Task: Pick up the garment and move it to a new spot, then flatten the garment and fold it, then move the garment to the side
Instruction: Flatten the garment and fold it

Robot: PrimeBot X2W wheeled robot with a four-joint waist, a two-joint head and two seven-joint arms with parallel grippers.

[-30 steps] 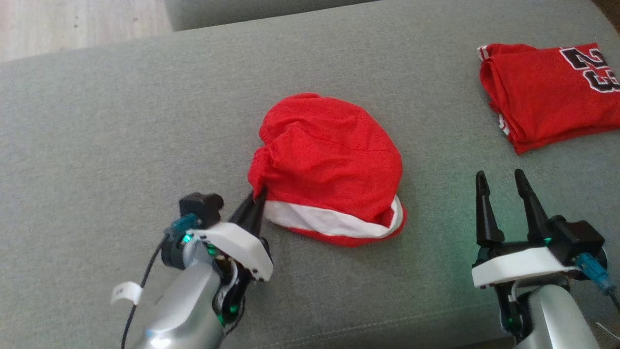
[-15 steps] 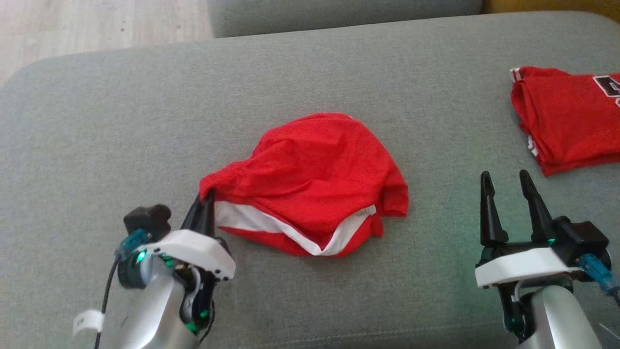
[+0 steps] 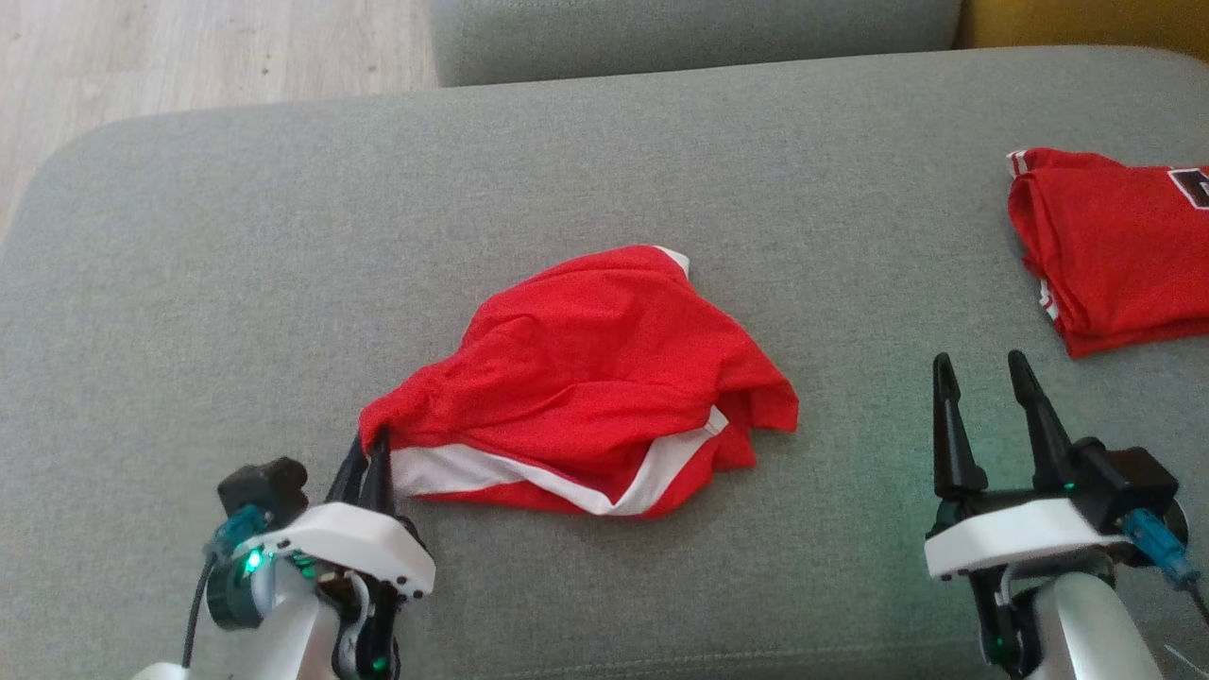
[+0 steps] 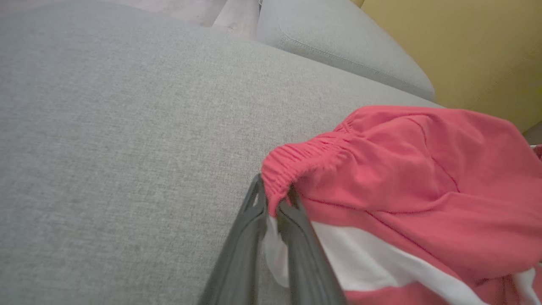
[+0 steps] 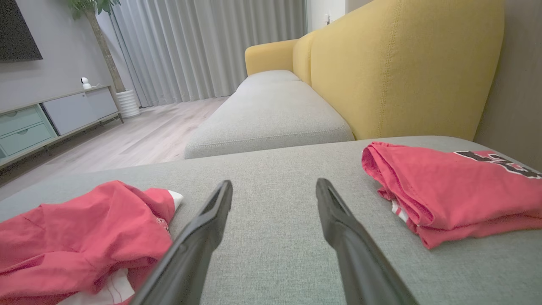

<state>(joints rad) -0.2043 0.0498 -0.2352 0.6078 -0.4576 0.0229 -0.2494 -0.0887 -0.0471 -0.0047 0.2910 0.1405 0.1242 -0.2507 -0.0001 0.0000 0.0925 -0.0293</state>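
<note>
Pinching a corner of the garment [image 3: 604, 378], the left gripper [image 3: 371, 444] stands at the lower left of the head view with its 2 dark fingers drawn nearly together on the cloth. In the left wrist view, the gathered elastic waistband [image 4: 305, 154] folds over the fingertips and a strip of white fabric sits in the narrow gap between them, so the grip is on the waistband edge. The garment, red with a white stripe [image 3: 453, 469] along its near edge, lies crumpled in the middle of the grey seat cushion [image 3: 236, 283], its held corner stretched out toward the robot's left and the rest of it resting on the cushion. The right gripper [image 3: 978, 364] is at the lower right of the head view, well apart from the garment, its 2 fingers spread wide with nothing between them; the right wrist view shows bare cushion in the gap. Beyond it, at the right edge of the cushion, lies a folded red jersey [image 3: 1115, 255] with dark lettering, separate from the garment. A second grey cushion [image 3: 689, 33] adjoins the far edge, a yellow backrest [image 5: 402, 63] rises behind the jersey, and pale wooden floor [image 3: 189, 47] shows at the upper left.
</note>
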